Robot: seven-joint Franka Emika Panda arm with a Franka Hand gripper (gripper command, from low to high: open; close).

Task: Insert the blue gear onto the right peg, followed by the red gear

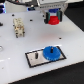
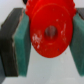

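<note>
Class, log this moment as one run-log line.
claw: shut on small red gear | wide flat blue gear: on black-framed plate | red: held above white table

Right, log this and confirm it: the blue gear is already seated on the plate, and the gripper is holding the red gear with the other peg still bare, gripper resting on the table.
One thing is wrong: the gripper is not resting on the table. The exterior view shows it raised above the surface, clamped on the red gear. The rest stands: the blue gear sits on the plate, and the other peg is bare.
</note>
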